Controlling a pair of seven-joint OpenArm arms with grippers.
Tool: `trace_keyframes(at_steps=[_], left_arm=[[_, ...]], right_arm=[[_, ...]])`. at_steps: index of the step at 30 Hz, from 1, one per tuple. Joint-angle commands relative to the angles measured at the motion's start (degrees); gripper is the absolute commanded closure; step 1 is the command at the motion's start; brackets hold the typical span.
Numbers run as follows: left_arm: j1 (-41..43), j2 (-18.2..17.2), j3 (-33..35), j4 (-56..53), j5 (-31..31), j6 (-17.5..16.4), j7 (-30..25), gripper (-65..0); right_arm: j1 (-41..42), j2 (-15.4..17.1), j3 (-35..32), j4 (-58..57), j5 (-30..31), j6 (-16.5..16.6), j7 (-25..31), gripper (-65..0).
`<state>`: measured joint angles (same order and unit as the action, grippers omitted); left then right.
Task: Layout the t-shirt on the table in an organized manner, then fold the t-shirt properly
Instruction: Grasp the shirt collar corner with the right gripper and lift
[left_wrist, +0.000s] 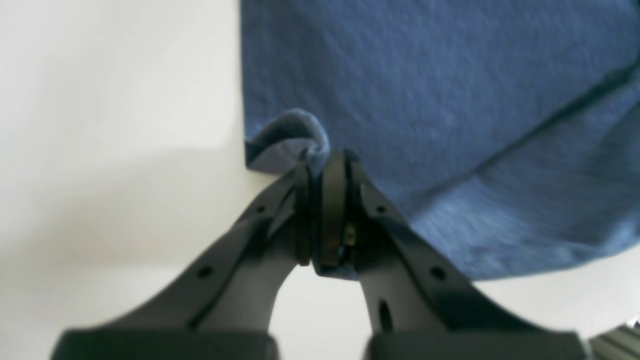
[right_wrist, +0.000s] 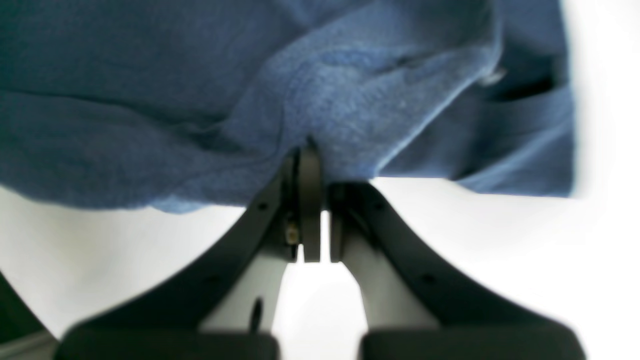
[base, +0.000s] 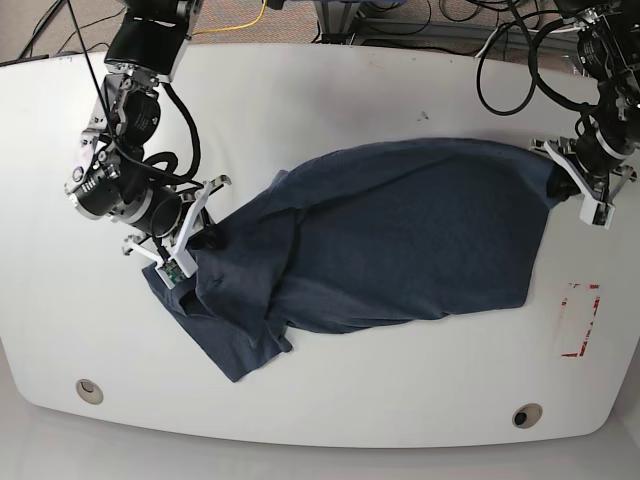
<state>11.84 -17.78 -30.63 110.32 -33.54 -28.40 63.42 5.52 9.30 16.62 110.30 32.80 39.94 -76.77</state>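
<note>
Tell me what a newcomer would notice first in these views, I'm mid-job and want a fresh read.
First, the dark blue t-shirt sprawled across the middle of the white table, rumpled and bunched toward the base view's left. Next, both arms pinching it at opposite ends: the right gripper shut on a bunched fold, the left gripper shut on a curled edge. A red rectangular mark sits on the table near the shirt's smoother end.

We see a dark heathered navy t-shirt (base: 400, 240) on our white table (base: 330, 90), a red mark (base: 578, 320) at right.
</note>
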Motion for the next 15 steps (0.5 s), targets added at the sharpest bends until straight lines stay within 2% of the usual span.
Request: trace_keyframes(at_steps=[1,9,15], left_arm=[[-2.12,-1.16,-0.27,1.28,-0.88,-0.04,-1.57,0.0],[-10.03,-3.01,-0.27,1.72,-1.14,-0.04,-1.57,0.0],[-18.91,-3.01,0.61,3.66,-1.14,-0.04,-1.40,0.0]], right_arm=[[0.94,1.64,0.30,3.68,0.74,0.06,1.04,0.0],[2.35,4.46,0.56,5.17,1.71,0.06,1.21,0.0],[5.95,5.86,4.78,4.82,8.30,0.06,1.39,0.0]])
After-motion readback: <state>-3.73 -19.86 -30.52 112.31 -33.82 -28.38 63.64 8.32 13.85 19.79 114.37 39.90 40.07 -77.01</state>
